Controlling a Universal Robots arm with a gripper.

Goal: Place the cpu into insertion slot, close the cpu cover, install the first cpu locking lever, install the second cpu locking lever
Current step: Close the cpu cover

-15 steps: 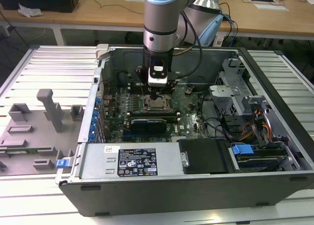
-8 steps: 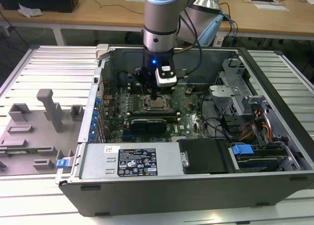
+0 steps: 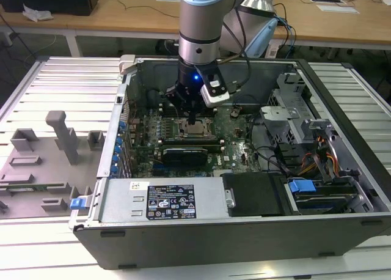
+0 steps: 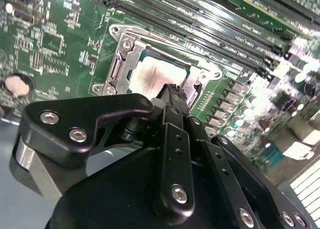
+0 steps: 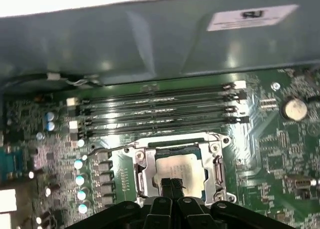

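The cpu (image 3: 197, 131) (image 4: 151, 73) (image 5: 184, 164), a pale square chip, lies flat in the insertion slot (image 3: 181, 132) on the green board inside the open computer case. The silvery cpu cover (image 4: 124, 56) (image 5: 142, 165) lies down around the chip like a frame. A thin wire lever (image 5: 112, 148) runs beside the socket; whether it is latched I cannot tell. My gripper (image 3: 192, 117) (image 4: 175, 91) (image 5: 171, 185) hangs straight over the socket with its black fingers pressed together, nothing between them. The tips are at the chip's edge; whether they touch it I cannot tell.
Long black memory slots (image 5: 160, 109) run beside the socket, below the case's grey wall (image 5: 150, 39). A black card (image 3: 183, 153), the power supply (image 3: 165, 200) and a drive cage with cables (image 3: 305, 133) crowd the case. A grey fixture plate (image 3: 49, 151) lies at the exterior view's left.
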